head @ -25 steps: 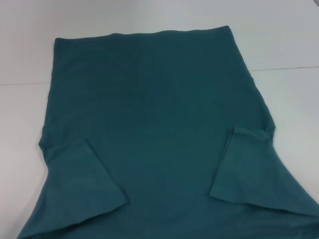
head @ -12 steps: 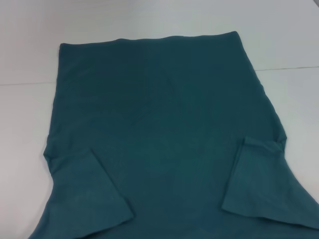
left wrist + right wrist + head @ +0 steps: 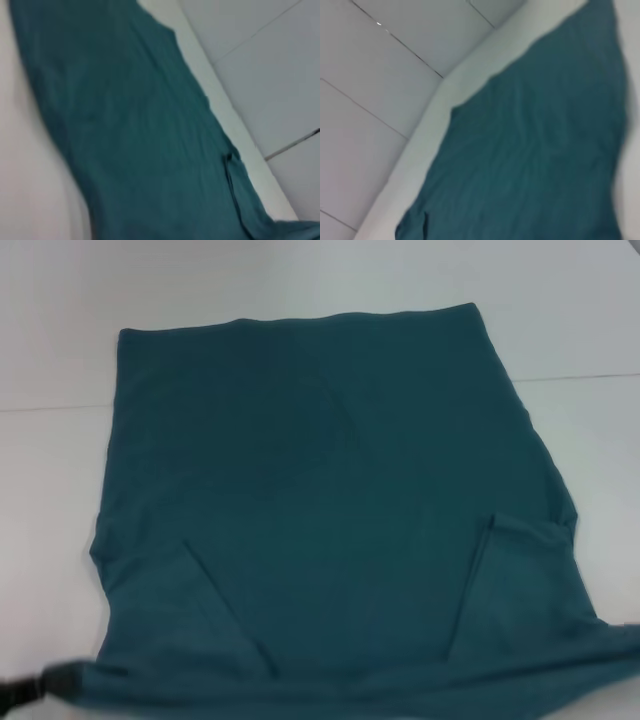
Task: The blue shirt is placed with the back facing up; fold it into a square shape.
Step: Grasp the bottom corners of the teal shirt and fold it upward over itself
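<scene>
At the near left corner of the blue shirt a dark tip pokes in, which I take for the left gripper; it sits right at the cloth's near edge, but I cannot tell whether it is clamped on the fabric or just beside it. The right gripper is out of sight in every view, though the shirt's near right corner is drawn out to a taut point, so something seems to be pulling there.

The shirt lies plain side up on the white bench, its far hem straight and flat. Both sleeves are already turned in over the body: the left sleeve shows as a slanted flap, the right sleeve as a squarer one with a small pucker at its far corner. The near edge looks stretched into a line, as if about to be carried toward the far hem. My guess is the side folds are done and the lengthwise fold is left.

The cloth is a soft, matte knit, teal-blue, limp, with faint diagonal creases across the middle. The bench is smooth and pale, with a thin seam running behind the shirt.
</scene>
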Robot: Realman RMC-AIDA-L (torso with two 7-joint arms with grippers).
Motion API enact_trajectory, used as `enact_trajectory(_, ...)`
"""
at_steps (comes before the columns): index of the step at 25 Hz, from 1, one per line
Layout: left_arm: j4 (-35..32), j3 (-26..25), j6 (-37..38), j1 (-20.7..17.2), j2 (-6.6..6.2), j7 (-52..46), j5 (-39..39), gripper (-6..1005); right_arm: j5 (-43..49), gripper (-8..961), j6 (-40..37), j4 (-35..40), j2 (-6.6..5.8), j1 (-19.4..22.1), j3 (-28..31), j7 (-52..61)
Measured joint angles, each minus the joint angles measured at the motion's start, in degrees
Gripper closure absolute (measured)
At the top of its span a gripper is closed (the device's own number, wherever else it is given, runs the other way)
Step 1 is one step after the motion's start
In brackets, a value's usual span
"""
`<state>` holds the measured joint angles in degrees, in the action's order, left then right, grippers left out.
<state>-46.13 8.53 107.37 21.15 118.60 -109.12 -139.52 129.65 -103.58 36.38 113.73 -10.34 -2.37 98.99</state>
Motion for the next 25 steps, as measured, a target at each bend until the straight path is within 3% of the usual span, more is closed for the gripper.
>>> enact_trajectory(9, 8.38, 0.51, -14.37, 11.51, -3.41, 0.43, 3.47, 974, 0.07, 922, 9.25, -0.79, 0.4, -12.28, 1.63, 0.14)
enact_trajectory(18, 13.13, 0.68, -29.99, 18.71, -3.61, 3.78, 10.7, 974, -0.97, 922, 24.98, -4.49, 0.64, -22.42, 0.22, -0.77)
enact_trajectory(25, 15.17, 2.19, -38.95, 22.43, -3.48, 6.21, 15.04, 975, -5.68, 921, 34.71, -4.59, 0.81, -27.7, -5.4, -1.11)
